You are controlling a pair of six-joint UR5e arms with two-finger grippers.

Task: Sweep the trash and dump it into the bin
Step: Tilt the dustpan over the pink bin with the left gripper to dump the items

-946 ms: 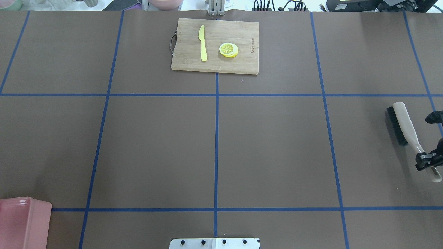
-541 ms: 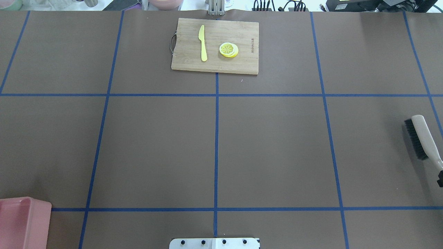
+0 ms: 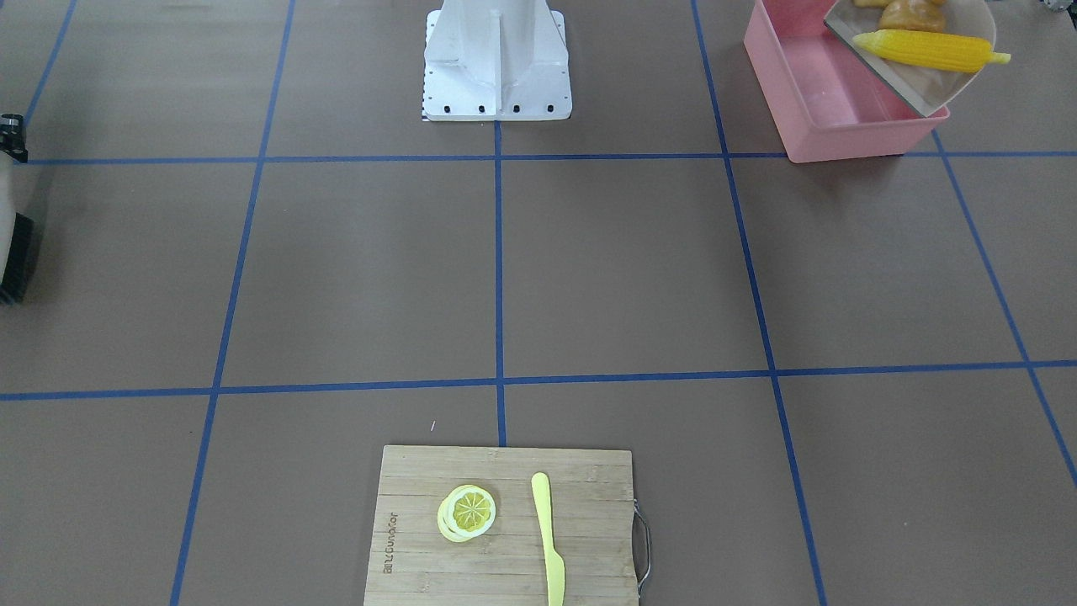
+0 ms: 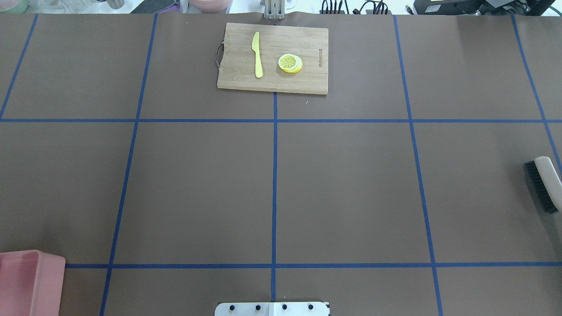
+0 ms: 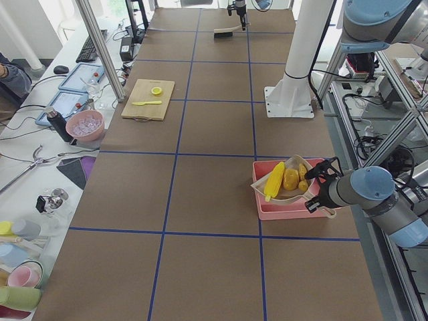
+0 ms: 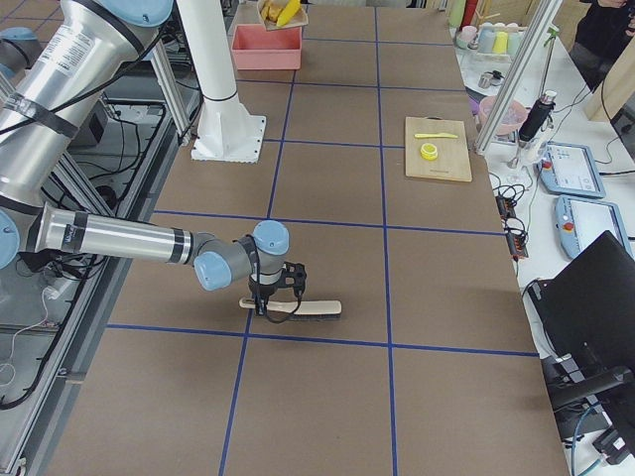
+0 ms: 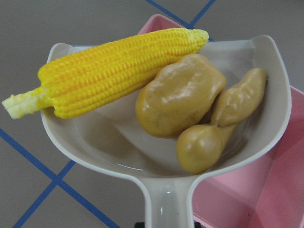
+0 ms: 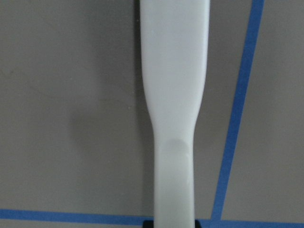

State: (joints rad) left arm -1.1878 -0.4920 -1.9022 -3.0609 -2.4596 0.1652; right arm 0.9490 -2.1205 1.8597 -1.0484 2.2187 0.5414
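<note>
Left tool (image 5: 318,186) is clamped on the beige dustpan (image 7: 283,104) handle. The pan hangs over a corner of the pink bin (image 3: 833,139), with the corn cob (image 7: 118,66), potato (image 7: 180,95) and ginger root (image 7: 223,128) all in it, smooth and glossy. Shift over the bin's middle before you tip, since the cob's stalk overhangs the rim above bare bench (image 4: 351,184). Right tool (image 6: 268,300) grips the brush (image 4: 539,186) handle, well apart.
</note>
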